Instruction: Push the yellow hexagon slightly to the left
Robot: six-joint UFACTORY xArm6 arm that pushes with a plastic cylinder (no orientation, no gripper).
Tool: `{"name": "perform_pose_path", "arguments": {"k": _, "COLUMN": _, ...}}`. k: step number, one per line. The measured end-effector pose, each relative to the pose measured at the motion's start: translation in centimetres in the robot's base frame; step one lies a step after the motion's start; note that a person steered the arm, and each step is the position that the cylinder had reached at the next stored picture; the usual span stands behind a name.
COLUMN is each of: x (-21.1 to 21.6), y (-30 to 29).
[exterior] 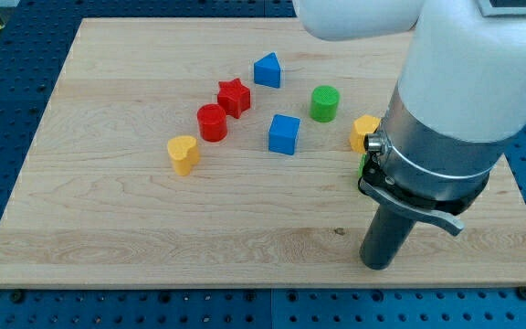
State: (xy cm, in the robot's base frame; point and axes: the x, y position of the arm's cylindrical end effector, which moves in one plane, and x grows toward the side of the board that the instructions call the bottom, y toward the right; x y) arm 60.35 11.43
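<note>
The pale wooden desk (108, 228) fills most of the frame, and the task's thing, the yellow hexagon block (364, 131), sits right of centre, partly hidden behind the white and grey arm (455, 110); only its left portion shows. There is no hand on this rig, only a straight dark rod (386, 233), so nothing is open, closed or gripping; my tip (375, 266) rests on the desk in the lower right of the frame, below the hexagon and well apart from it. A sliver of green (364, 164) shows at the arm's edge just under the hexagon; what it is cannot be told.

The other blocks lie to the left of the hexagon: a green cylinder (324, 103) just up and left of it; a blue cube (284, 133) at centre; a blue wedge-like block (267, 70) toward the top; a red star (234, 97) touching or nearly touching a red cylinder (212, 122); a yellow heart (183, 153) furthest left.

I judge the tip is not yet placed for the push; a leftward nudge calls for contact on the hexagon's right side, which the arm hides; a short stroke would keep it from reaching the green cylinder and blue cube.
</note>
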Motion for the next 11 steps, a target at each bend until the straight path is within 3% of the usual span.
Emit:
{"name": "perform_pose_path", "arguments": {"k": 2, "x": -0.8, "y": 12.3}}
{"name": "perform_pose_path", "arguments": {"k": 3, "x": -6.3, "y": 13.1}}
{"name": "perform_pose_path", "arguments": {"k": 4, "x": -13.4, "y": 12.5}}
{"name": "perform_pose_path", "arguments": {"k": 5, "x": -15.4, "y": 11.7}}
{"name": "perform_pose_path", "arguments": {"k": 11, "x": -15.5, "y": 1.9}}
